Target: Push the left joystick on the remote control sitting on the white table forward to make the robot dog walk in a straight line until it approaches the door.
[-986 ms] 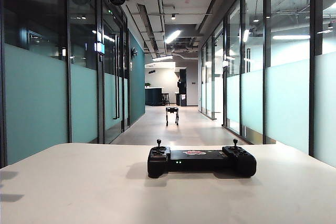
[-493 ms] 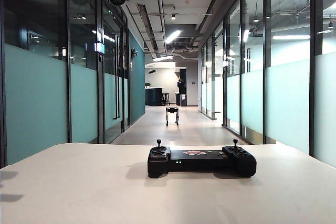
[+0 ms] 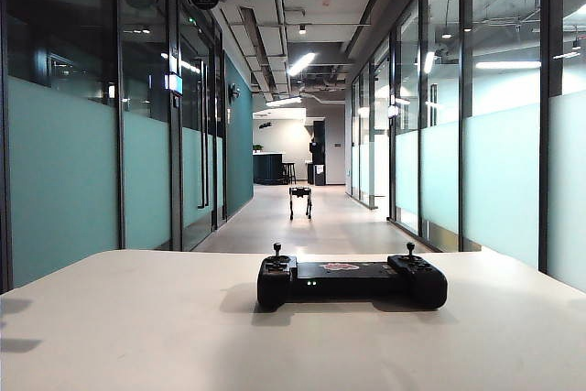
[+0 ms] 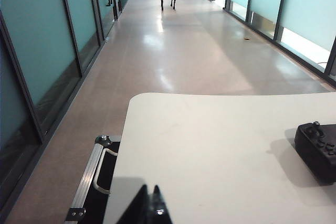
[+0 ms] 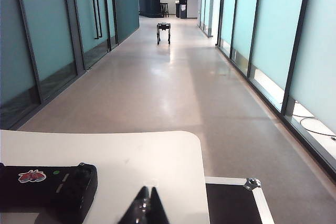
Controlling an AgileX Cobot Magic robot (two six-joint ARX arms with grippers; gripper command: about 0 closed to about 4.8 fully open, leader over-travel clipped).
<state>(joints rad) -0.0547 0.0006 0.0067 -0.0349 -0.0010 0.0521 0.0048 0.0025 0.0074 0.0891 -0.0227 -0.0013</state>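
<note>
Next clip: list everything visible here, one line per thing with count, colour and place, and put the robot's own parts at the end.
white table: one, white, fills the foreground.
remote control: one, black with a reddish logo and green lights, on the table slightly right of centre.
left joystick: one, black, upright on the remote's left end.
right joystick: one, black, upright on the remote's right end.
robot dog: one, dark grey-black, standing far down the corridor.
glass partitions: teal frosted, lining both corridor sides.
cases: two, black with metal edging, on the floor, one beside each end of the table.
left gripper: one, black, shut, over the table's left end.
right gripper: one, black, shut, over the table's right end, beside the remote.
</note>
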